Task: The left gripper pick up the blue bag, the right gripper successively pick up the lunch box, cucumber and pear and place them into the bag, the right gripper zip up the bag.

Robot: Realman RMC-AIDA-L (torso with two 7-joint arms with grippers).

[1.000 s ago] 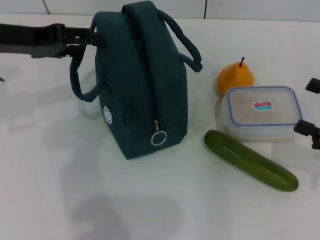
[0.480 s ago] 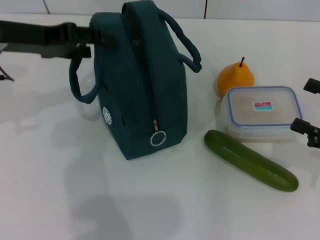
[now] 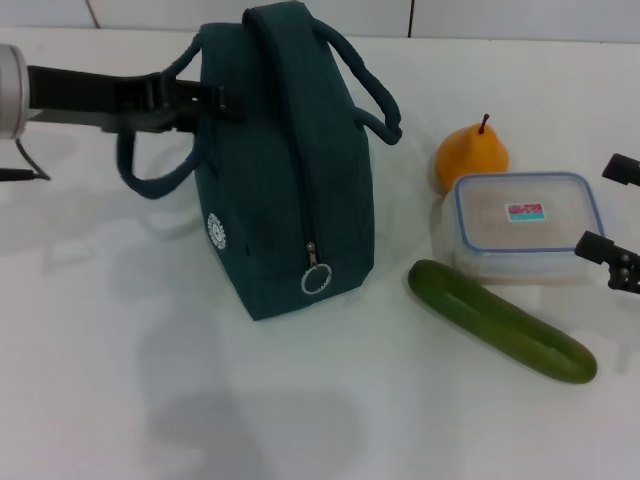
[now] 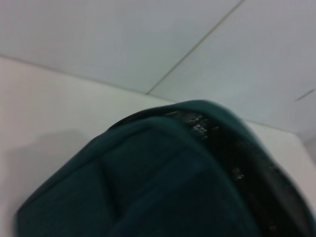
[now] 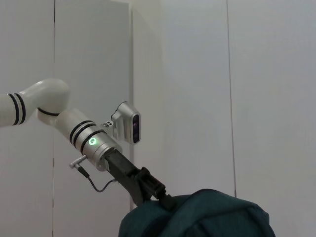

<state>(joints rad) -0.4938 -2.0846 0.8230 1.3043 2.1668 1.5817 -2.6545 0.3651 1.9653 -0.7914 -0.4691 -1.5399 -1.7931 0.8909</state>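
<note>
The blue bag (image 3: 285, 170) stands upright on the white table, zip open, with its ring pull (image 3: 317, 279) hanging on the near end. My left gripper (image 3: 222, 100) reaches in from the left through the near handle loop (image 3: 150, 175) and meets the bag's upper side. The lower part of the left wrist view is filled by the blue bag's top (image 4: 163, 187). The pear (image 3: 471, 155) sits behind the lunch box (image 3: 525, 225), and the cucumber (image 3: 500, 320) lies in front of it. My right gripper (image 3: 612, 210) stands open at the lunch box's right end, holding nothing.
The left arm's silver cylinder (image 3: 10, 90) and a thin cable (image 3: 25, 172) are at the left edge. The right wrist view shows the left arm (image 5: 94, 143) with its green light above the blue bag's top (image 5: 207, 217). A white wall stands behind the table.
My left arm has slid to the right into the bag's side, and the near handle loop has swung up and leftward. The right gripper has edged slightly toward the lunch box.
</note>
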